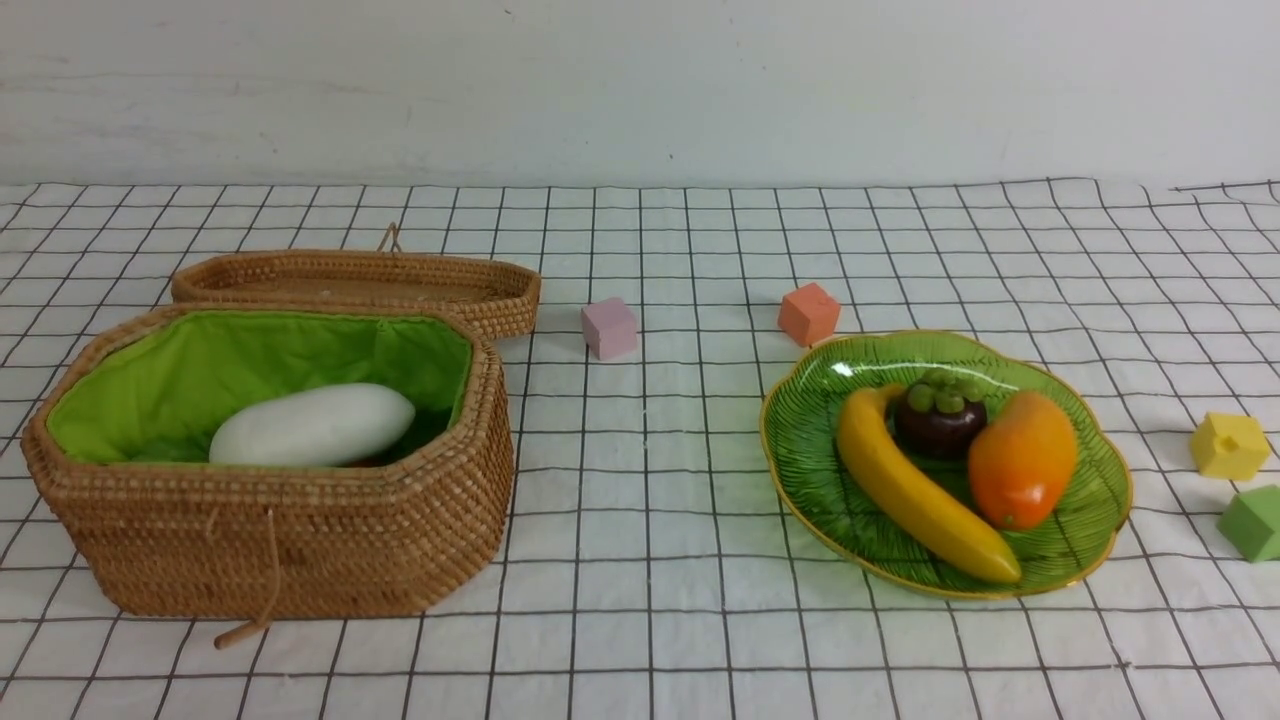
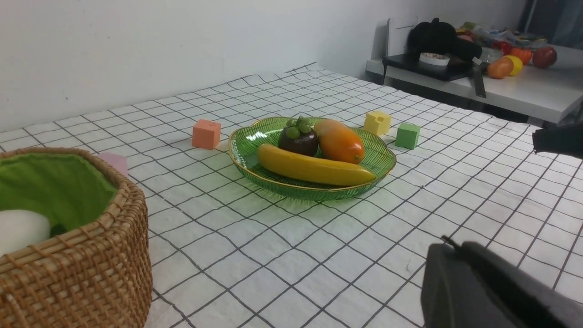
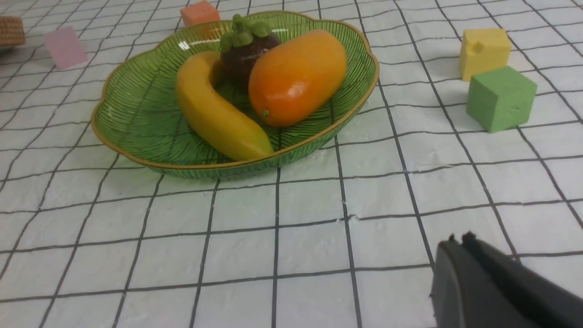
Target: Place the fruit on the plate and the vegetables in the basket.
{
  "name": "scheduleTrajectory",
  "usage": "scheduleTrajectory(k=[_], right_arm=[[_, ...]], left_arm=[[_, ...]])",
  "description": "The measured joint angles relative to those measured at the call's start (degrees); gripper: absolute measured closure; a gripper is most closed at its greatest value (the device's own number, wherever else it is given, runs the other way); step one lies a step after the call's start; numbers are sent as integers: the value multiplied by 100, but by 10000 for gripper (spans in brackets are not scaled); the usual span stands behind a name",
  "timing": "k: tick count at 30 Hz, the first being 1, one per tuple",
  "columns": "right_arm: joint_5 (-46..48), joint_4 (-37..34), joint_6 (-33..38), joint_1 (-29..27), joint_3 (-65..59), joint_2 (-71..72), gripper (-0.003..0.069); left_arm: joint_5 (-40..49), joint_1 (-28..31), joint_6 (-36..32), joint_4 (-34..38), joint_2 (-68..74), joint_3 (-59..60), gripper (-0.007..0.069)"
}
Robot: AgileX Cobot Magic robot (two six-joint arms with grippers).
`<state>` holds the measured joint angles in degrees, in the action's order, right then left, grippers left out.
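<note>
You had the banana [image 1: 925, 490], mango [image 1: 1022, 458] and mangosteen [image 1: 939, 419] on the plate [image 1: 1085, 545]; only the radish [image 1: 312, 425] showed in the basket [image 1: 300, 540]; both grippers [image 2: 455, 248] [image 3: 457, 240] were closed, empty.

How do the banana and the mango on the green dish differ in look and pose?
The banana is long, slim, curved and plain yellow; the mango is short, plump and orange shading to yellow. The banana runs along the near side of the plate; the mango lies toward its right side. Both lie on the plate beside the mangosteen.
</note>
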<state>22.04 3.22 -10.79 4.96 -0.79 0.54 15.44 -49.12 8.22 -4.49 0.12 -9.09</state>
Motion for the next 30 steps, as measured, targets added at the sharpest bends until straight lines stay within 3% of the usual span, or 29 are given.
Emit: scheduleTrajectory(k=[8, 12, 13, 14, 15, 19, 23, 27, 30], right_arm=[[0, 0, 0, 0, 0, 0, 660], [0, 0, -1, 0, 0, 0, 659], [0, 0, -7, 0, 0, 0, 659], [0, 0, -6, 0, 0, 0, 659], [0, 0, -6, 0, 0, 0, 657], [0, 0, -6, 0, 0, 0, 654], [0, 0, -12, 0, 0, 0, 649], [0, 0, -12, 0, 0, 0, 648], [0, 0, -12, 0, 0, 0, 648]], left_arm=[[-11, 174, 0, 0, 0, 51, 630], [-69, 1079, 0, 70, -12, 64, 632], [-89, 1875, 0, 209, -57, 69, 637], [-89, 1958, 0, 226, -57, 69, 637], [-121, 2503, -59, 379, -68, 87, 637], [-319, 3681, -325, 915, -68, 407, 637], [-305, 4257, -389, 1312, -68, 947, 637], [569, 4412, -411, 1388, -68, 1080, 637], [676, 4412, -362, 1430, -68, 1086, 637]])
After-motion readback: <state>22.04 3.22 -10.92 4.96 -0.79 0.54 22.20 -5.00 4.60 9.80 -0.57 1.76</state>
